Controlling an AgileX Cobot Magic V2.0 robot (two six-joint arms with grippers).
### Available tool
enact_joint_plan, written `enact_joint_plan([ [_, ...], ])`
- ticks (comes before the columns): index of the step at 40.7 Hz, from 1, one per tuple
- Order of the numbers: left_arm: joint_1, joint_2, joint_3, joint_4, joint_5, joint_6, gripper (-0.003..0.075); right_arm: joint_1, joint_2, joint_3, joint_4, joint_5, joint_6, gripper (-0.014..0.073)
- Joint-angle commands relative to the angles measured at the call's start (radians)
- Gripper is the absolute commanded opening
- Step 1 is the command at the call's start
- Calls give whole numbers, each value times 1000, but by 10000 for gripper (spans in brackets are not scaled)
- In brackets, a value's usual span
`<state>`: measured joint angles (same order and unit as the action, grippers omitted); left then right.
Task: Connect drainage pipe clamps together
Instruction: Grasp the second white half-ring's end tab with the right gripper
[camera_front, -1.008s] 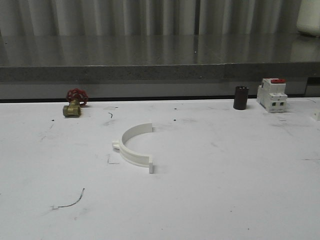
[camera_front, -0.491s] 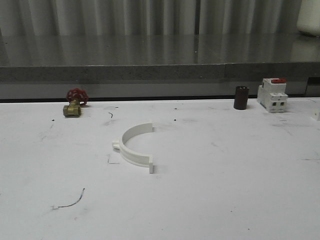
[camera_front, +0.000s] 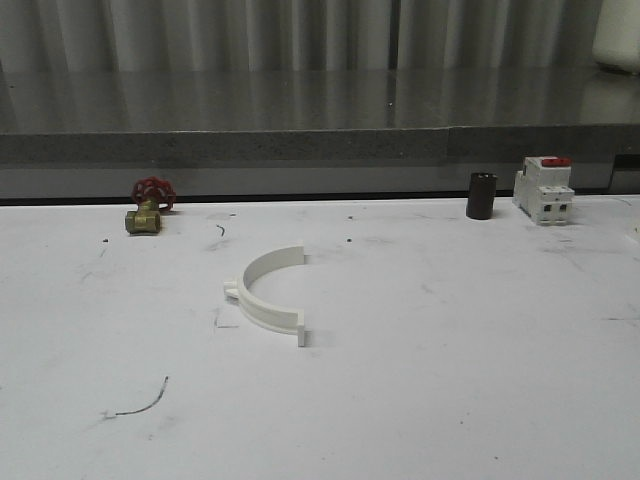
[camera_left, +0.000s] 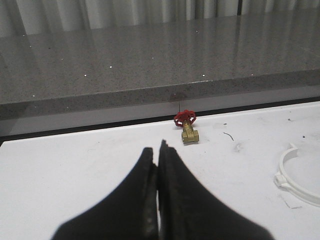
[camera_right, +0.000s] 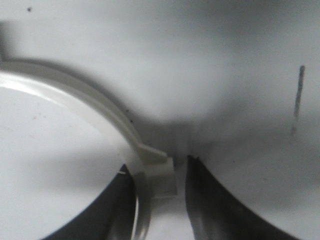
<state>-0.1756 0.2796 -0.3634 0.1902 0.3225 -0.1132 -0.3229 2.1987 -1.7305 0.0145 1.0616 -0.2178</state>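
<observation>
Right tool (camera_right: 160, 200) astride one clamp (camera_right: 90, 107)

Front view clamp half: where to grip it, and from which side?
Probably best from straight above on the clamp, at mid-arc just beside the lug, with one finger inside the curve and one outside. It lies flat on the table with its thin wall upright, so both wall faces are exposed.

I see a smooth white plastic clamp (camera_front: 266, 297) on a matt, scuffed white tabletop (camera_front: 450, 380). The valve (camera_front: 146, 212) looks like brass with a red wheel. Behind runs a glossy speckled stone ledge (camera_front: 300, 110). My left jaws are matt black.
</observation>
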Motion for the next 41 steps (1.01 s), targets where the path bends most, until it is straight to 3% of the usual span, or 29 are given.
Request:
enact_joint_plan([
  [1, -1, 6, -28, 3, -78, 1, -20, 0, -45, -20, 33, 27, -14, 230],
  [13, -1, 6, -28, 3, -78, 1, -20, 0, -47, -20, 33, 47, -15, 116],
  [41, -1, 6, -28, 3, -78, 1, -20, 36, -199, -19, 130, 175, 43, 112],
])
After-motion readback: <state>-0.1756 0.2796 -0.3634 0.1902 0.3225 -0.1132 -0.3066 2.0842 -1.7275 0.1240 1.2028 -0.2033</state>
